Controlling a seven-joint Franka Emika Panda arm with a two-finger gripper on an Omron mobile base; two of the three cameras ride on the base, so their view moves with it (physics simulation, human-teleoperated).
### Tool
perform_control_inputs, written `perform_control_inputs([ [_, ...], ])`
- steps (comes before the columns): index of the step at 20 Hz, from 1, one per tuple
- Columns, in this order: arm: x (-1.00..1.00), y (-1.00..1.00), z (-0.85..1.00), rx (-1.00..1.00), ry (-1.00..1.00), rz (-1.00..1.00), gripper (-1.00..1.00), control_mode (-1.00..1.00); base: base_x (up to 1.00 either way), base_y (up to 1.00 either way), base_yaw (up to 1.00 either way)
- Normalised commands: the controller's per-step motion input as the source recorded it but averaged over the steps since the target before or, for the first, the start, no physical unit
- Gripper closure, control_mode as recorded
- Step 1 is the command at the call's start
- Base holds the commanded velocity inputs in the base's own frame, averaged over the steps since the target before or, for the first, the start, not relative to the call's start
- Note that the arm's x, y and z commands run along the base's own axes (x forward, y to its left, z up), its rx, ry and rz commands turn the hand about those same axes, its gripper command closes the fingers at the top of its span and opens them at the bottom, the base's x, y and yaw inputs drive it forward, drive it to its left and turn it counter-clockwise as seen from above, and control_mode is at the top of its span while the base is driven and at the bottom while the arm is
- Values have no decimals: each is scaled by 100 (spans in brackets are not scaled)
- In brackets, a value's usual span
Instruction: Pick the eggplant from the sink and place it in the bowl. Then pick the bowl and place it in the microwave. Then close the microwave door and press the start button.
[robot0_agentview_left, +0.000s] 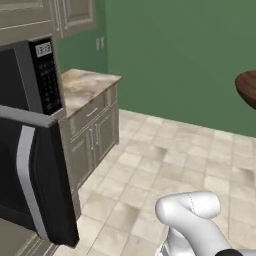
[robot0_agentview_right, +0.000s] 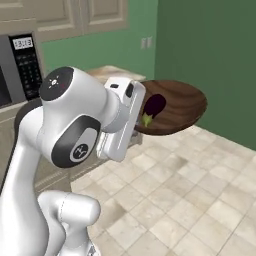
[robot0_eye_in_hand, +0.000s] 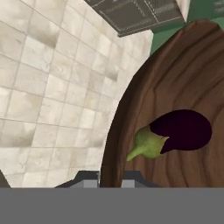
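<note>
With the gripper (robot0_eye_in_hand: 110, 178) clamped narrowly on the rim of the bowl (robot0_agentview_right: 175, 107), held aloft over the floor well right of the microwave (robot0_agentview_left: 30, 90) with the eggplant (robot0_agentview_right: 155, 106) inside, keep the bowl level while swinging toward the microwave, clearing its open microwave door (robot0_agentview_left: 35, 185).

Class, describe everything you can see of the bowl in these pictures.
The bowl is round, shallow and dark reddish-brown with a wood-like grain. It is held up in the air above the tiled floor, tilted, with the end effector shut on its rim. The eggplant, dark purple with a green stem, lies inside against its wall.
</note>
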Motion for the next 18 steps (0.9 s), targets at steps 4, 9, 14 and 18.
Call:
perform_control_inputs([
  [4,0,0,0,0,0,0,100,100,46,20,42],
  [9,0,0,0,0,0,0,100,100,3,34,55],
  [14,0,0,0,0,0,0,100,100,13,16,54],
  [18,0,0,0,0,0,0,100,100,48,-2,50],
])
